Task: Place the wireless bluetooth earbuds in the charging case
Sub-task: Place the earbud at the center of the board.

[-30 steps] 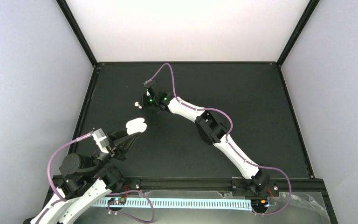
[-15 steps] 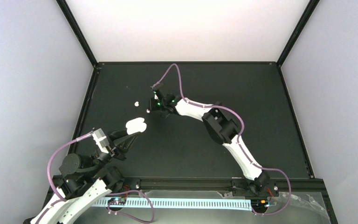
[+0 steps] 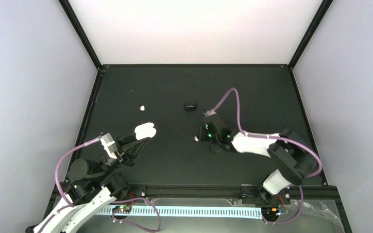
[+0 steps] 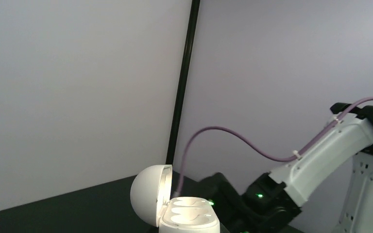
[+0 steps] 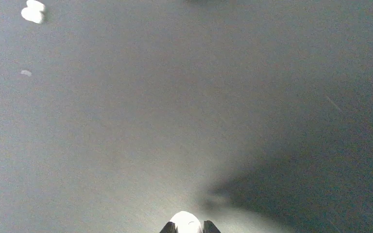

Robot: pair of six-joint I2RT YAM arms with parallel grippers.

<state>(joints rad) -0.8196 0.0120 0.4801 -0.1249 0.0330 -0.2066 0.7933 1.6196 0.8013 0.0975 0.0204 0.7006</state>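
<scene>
Top external view: the left pincer [image 3: 142, 138] is pinching the case [image 3: 144, 130] at the left of the dark surface [image 3: 252, 87], the lid open. From the left wrist, the white lid [image 4: 149, 194] stands upright at 9 o'clock of the base [image 4: 190, 222], whose two wells face up. A loose earbud [image 3: 142, 107] lies on the surface at 12 o'clock of the case, apart from it. At 3 o'clock of the case, well apart, the right pincer [image 3: 197, 139] is pressed onto a second earbud [image 5: 184, 219], white between its fingertips. A small dark object [image 3: 190, 105] lies at 11 o'clock of that pincer.
</scene>
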